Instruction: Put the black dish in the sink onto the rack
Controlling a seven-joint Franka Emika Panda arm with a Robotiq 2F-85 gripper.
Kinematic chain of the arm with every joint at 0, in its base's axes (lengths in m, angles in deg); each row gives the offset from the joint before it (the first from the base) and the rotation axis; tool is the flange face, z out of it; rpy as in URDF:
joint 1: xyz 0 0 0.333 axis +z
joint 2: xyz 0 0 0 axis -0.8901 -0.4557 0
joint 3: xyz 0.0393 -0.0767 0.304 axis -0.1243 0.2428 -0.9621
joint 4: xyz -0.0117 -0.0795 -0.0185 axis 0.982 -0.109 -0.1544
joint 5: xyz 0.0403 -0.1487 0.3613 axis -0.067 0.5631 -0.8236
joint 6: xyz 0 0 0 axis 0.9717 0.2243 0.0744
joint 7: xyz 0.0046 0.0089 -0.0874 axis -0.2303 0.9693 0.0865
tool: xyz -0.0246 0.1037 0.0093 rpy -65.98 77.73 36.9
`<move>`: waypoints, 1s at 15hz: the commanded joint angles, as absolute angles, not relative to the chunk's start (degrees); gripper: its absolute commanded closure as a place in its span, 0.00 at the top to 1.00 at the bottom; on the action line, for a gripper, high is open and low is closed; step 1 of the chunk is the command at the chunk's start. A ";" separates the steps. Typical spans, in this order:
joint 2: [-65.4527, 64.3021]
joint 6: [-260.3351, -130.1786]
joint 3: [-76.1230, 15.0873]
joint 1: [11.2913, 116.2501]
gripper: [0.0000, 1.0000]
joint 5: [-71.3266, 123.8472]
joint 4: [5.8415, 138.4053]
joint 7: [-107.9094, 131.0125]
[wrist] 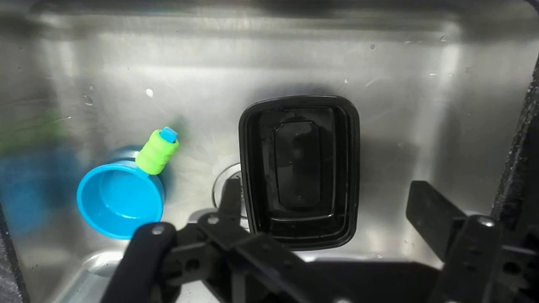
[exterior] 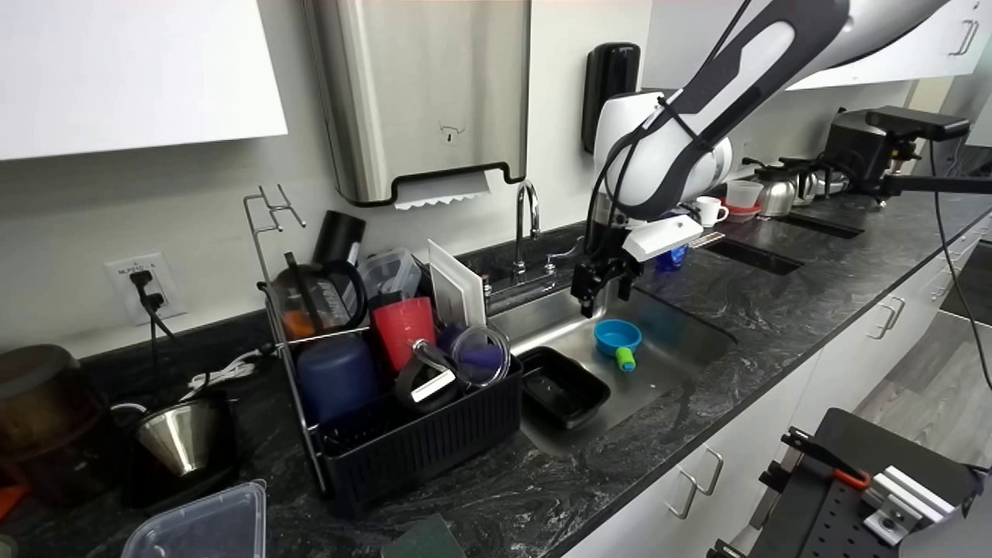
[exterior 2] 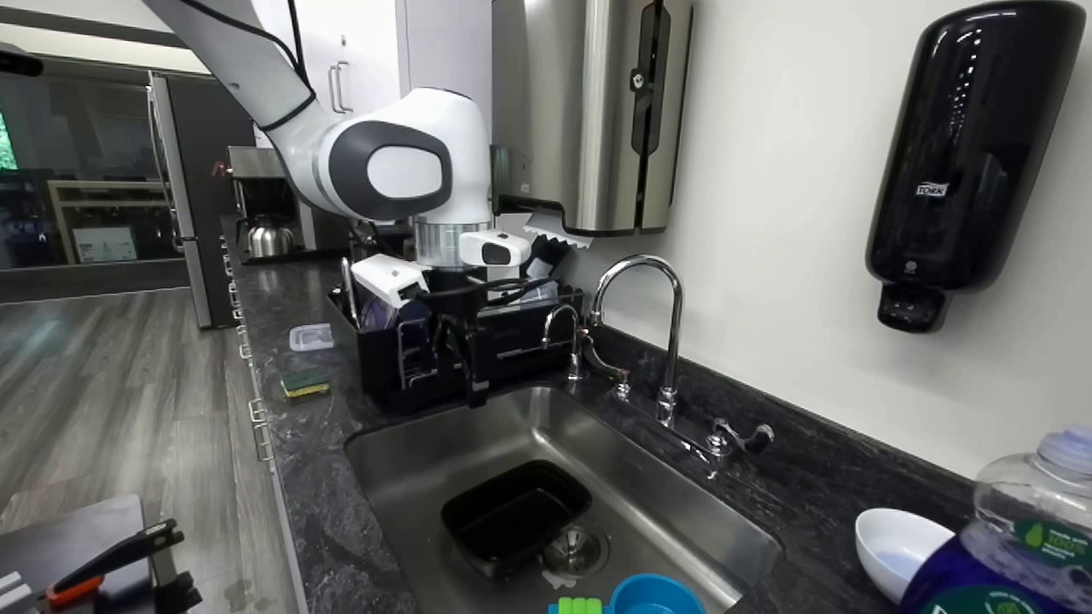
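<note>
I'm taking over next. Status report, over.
Black claw open, empty. Glossy black rectangular dish in stainless steel sink. Round blue bowl with green handle sits apart, likely no obstruction.

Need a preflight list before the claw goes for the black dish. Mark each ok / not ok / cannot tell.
1. The claw is open and empty: ok.
2. The black dish sits open side up in the sink: ok.
3. The dish stands clear of the blue bowl: ok, a gap shows in the wrist view.
4. The claw is down at the dish's rim: not ok, it hangs above the sink.
5. The rack has room for the dish: cannot tell; the red cup, dark blue container and more crowd it.
</note>
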State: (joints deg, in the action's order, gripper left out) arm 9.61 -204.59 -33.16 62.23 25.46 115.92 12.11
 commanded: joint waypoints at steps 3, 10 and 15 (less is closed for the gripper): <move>3.15 -204.57 -32.52 62.70 1.00 26.58 110.06 14.26; 3.47 -204.74 -32.80 62.78 1.00 26.32 109.84 14.23; 0.83 -205.73 -33.12 61.84 1.00 24.37 109.05 11.98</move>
